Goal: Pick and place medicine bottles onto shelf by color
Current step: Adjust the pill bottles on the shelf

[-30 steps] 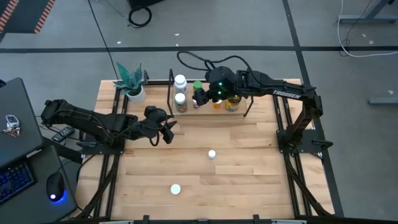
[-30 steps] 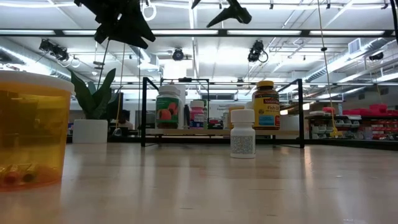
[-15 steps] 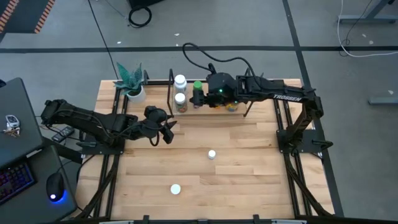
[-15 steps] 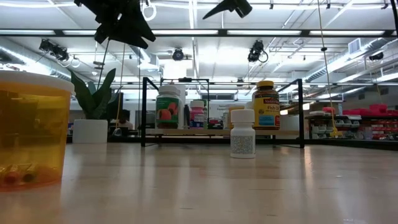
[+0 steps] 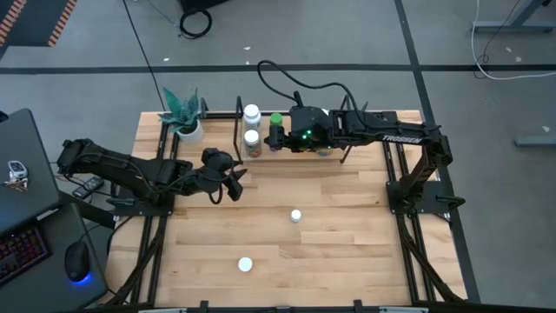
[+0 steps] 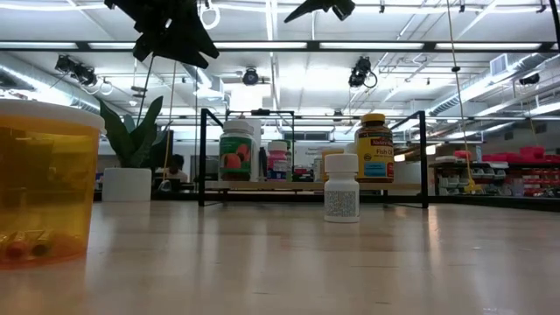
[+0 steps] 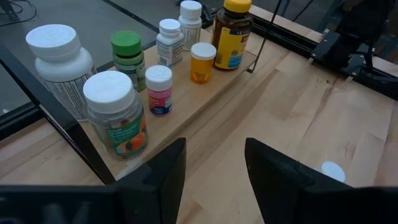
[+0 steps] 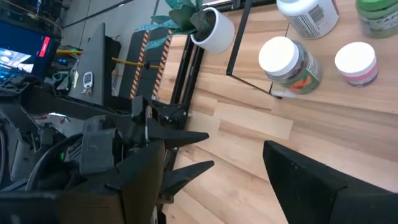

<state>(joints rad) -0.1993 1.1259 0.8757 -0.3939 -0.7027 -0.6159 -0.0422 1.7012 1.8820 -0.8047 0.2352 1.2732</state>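
Right gripper (image 5: 276,137): held above the shelf (image 5: 347,152), over its left part beside the green-capped bottle (image 5: 276,120); fingers spread, nothing between them, as seen in the right wrist view. Left gripper (image 5: 234,184): held over bare table (image 5: 347,261) in front of the shelf's left end; jaws parted and empty, as seen in the left wrist view. Shelved stock, as listed from the left wrist view: large white-capped bottle (image 7: 59,68), fruit-label bottle (image 7: 115,115), green-capped bottle, pink-label bottle (image 7: 160,90), two small white bottles (image 7: 169,42), orange vial (image 7: 202,62), amber yellow-capped bottle (image 7: 233,31); all upright, set close along the wooden base. Loose stock: one white bottle (image 5: 296,215) upright near the table's middle, one white-capped bottle (image 5: 245,264) nearer the front edge, probably the orange container (image 6: 44,184) that fills the low view's foreground. Governing relation: both loose bottles lie forward of the two grippers, well apart from the shelf, with long axes vertical, so a grasp from above or from the side across the cap is judged suitable. The middle bottle lies between the arms, forward of the right gripper and forward-right of the left. The left gripper is judged slightly nearer to both loose bottles, particularly to the front one.
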